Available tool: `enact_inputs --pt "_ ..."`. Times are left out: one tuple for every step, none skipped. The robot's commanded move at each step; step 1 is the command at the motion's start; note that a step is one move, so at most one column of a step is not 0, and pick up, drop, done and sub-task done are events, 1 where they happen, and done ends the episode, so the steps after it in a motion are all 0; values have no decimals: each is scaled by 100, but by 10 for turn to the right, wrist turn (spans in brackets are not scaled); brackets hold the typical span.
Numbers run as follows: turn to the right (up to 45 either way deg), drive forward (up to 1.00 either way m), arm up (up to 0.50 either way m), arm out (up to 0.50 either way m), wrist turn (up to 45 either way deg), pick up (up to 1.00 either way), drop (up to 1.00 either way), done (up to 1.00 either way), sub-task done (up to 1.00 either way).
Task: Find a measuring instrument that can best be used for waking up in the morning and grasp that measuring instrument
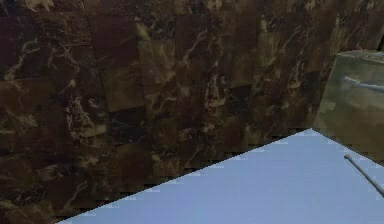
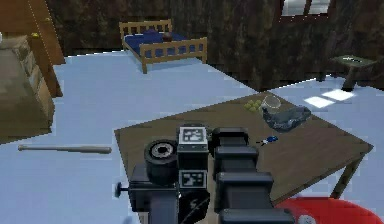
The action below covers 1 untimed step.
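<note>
Near brown table [image 2: 320,145] | gripper [image 2: 150,165]: apart/together can't tell, load can't tell | grey-blue blob [image 2: 283,116] unID'd | prob. search phase; clock ID + grasp left

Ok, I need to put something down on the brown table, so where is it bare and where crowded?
The brown table is bare on its right part, between the small blue thing and the right corner, and on the left strip past the arm. It is crowded at the far corner: a yellow thing beside a grey thing.
</note>
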Motion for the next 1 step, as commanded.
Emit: enact_inputs --pt "0 0 0 0 450 0 0 0 0"
